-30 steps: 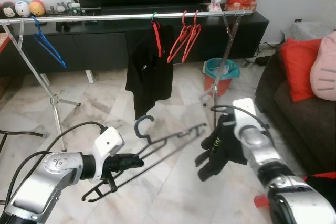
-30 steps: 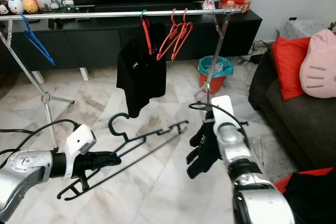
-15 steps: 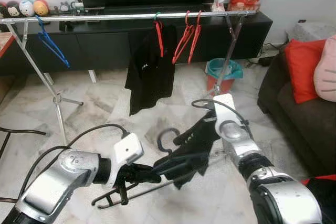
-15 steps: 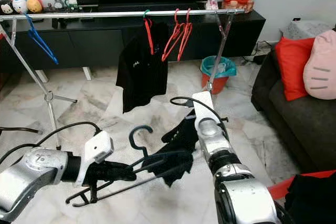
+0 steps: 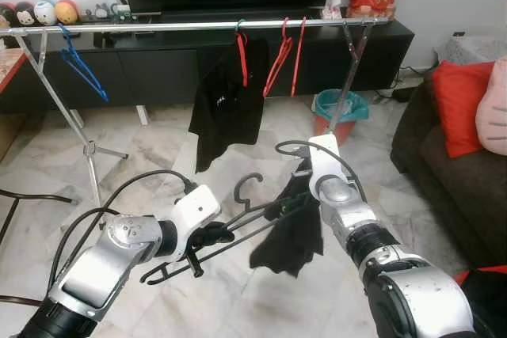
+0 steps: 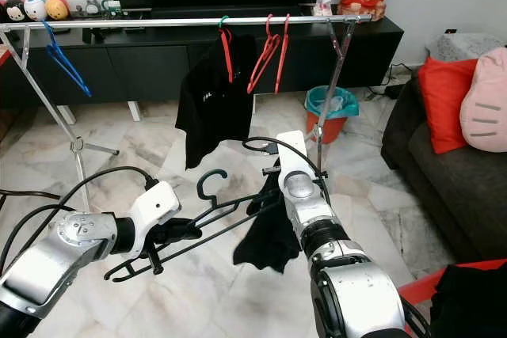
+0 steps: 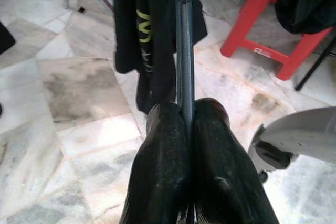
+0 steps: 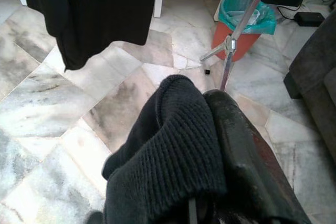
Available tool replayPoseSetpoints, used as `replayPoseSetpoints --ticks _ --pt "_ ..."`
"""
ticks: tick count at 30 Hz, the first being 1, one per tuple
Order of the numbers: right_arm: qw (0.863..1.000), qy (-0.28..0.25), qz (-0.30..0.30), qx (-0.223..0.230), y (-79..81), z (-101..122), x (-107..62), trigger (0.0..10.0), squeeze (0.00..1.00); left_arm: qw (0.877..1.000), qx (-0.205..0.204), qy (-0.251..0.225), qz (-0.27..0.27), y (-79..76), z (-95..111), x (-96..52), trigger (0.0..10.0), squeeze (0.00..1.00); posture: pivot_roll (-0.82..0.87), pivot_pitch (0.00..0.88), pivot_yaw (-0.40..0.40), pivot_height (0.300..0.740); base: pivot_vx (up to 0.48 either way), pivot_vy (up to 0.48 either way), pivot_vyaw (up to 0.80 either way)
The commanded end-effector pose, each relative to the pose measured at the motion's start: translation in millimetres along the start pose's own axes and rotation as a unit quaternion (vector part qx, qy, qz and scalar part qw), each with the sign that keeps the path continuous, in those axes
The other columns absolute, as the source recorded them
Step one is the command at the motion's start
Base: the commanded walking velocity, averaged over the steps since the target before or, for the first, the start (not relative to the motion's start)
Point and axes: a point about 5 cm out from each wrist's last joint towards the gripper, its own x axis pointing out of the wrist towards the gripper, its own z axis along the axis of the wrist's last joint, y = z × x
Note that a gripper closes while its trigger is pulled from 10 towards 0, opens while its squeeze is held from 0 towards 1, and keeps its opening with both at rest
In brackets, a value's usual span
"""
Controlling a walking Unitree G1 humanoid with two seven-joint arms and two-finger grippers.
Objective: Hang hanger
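Note:
A black wire hanger (image 5: 238, 223) lies tilted in the air, hook (image 5: 248, 183) up, with my left gripper (image 5: 215, 233) shut on its upper bar. In the left wrist view the two fingers (image 7: 163, 171) pinch that bar (image 7: 184, 77). My right gripper (image 5: 303, 192) is shut on a black knit garment (image 5: 289, 235) at the hanger's far end; the cloth droops below it. The right wrist view has the knit cloth (image 8: 168, 177) bunched between the fingers (image 8: 247, 177). Behind runs the silver clothes rail (image 5: 158, 28).
On the rail hang a black shirt on a red hanger (image 5: 228, 100), two red hangers (image 5: 287, 53) and a blue hanger (image 5: 81, 70). A teal-lined red bin (image 5: 339, 112) stands by the rail's right leg. A dark sofa with a red cushion (image 5: 453, 93) is at right; a red stool (image 7: 273, 30) stands nearby.
My right gripper has carried the garment left to the hanger's end, where it now hangs down. The left gripper has moved the hanger a little. The camera has shifted slightly.

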Motion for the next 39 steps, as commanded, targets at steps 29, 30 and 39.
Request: replayPoseSetpoints --ticks 29,30,39 --pt "1.0 -0.004 0.012 -0.003 4.2 7 -0.7 10.0 0.0 0.982 -0.005 0.049 0.183 31.0 -9 1.8 10.0 0.0 0.11 0.0 -0.046 0.74 0.0 0.0 0.0" --pt "1.0 -0.003 0.016 -0.004 6.1 7 -0.9 10.0 0.0 0.98 -0.009 0.046 0.191 32.4 -9 1.7 10.0 0.0 0.11 0.0 -0.047 0.74 0.0 0.0 0.0" --pt "0.995 0.031 0.09 0.003 39.1 -1 -8.5 10.0 0.0 0.985 -0.04 0.001 0.17 23.3 5 11.3 10.0 0.0 0.09 0.0 -0.05 0.74 0.0 0.0 0.0"
